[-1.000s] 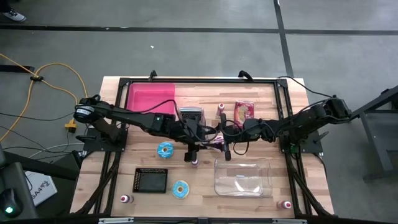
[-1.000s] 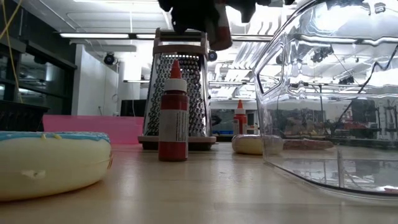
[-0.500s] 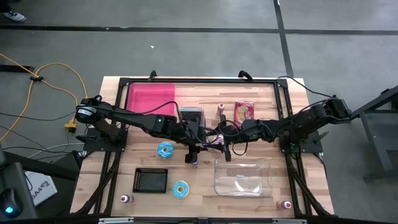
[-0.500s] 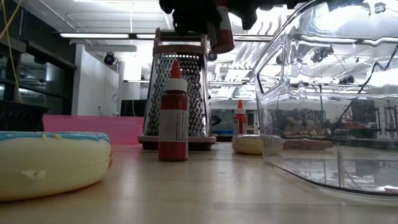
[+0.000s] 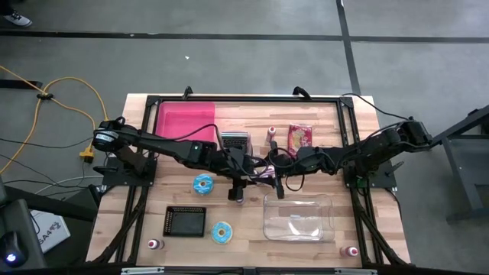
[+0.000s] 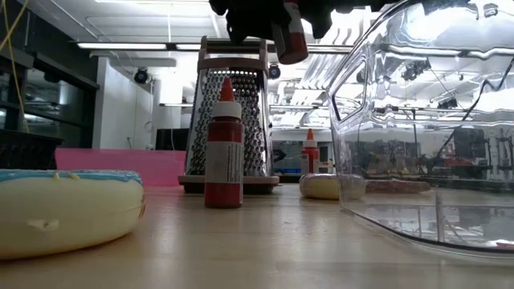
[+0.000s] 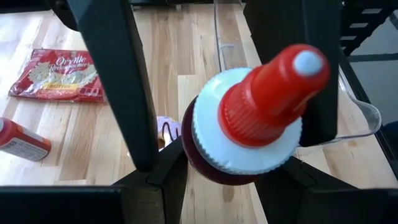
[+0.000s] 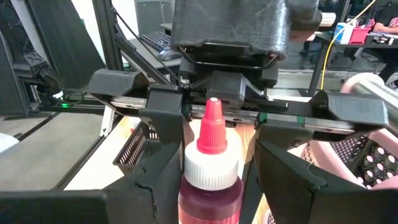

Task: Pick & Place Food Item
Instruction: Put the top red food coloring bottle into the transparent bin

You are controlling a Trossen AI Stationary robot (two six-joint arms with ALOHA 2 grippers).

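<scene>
Wooden slatted tabletop inside a black frame, grey floor around it; an open workshop room is seen behind in the low view.

Item in hand: small red sauce bottle with white collar and red nozzle. It is held aloft over the middle of the tabletop, clear of the surface, just beside the far rim of the clear plastic container.

Left hand: pointed downward, its two dark fingers pressed against the bottle's sides, pinching it.

Right hand: brought in level from the opposite side, its fingers spread about the same bottle; a gap is visible on one side, so no grip is judged.

Change noted: over the last second the bottle is shifted slightly in the low view, toward the container side. The arms are hardly altered in the high view.

Meaning, as a judgement: a transfer between the hands, or a carry to the container, is under way; placement is not yet done.

Other stock, untouched:
- second red bottle, standing
- metal box grater, behind it
- blue-iced doughnut
- red popcorn packet
- pink tray, far corner
</scene>
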